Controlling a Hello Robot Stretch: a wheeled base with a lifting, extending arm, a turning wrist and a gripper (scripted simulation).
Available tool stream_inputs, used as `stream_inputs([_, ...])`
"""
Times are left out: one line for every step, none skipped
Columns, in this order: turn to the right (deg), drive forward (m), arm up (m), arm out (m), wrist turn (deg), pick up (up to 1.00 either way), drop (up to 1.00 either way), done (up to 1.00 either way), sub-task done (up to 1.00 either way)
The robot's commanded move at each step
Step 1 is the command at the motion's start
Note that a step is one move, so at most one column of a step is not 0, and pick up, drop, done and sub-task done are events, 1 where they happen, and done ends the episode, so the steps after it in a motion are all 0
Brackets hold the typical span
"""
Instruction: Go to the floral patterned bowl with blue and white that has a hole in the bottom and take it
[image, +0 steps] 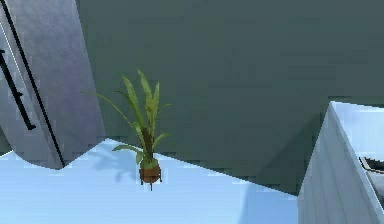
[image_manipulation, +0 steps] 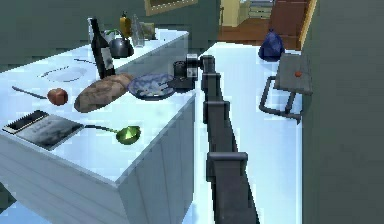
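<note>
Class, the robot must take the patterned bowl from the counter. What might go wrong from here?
The patterned bowl sits between the bread loaf and the gripper: the fingers may shove it into the loaf rather than lift it. The wine bottle stands upright close behind the loaf; a sideways sweep of the arm might topple it.

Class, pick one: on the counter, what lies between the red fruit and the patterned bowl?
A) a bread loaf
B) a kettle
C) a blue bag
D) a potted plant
A: the loaf lies on the counter, with the red fruit on one side and the bowl on the other.
</note>
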Motion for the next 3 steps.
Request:
stream_inputs([0.0, 0.00, 0.00, 0.00, 0.0, 1.00, 0.00, 0.00, 0.00])
stream_inputs([0.0, 0.00, 0.08, 0.00, 0.0, 0.00, 0.00, 0.00, 0.00])
stream_inputs([0.0, 0.00, 0.00, 0.00, 0.0, 0.00, 0.00, 1.00, 0.00])
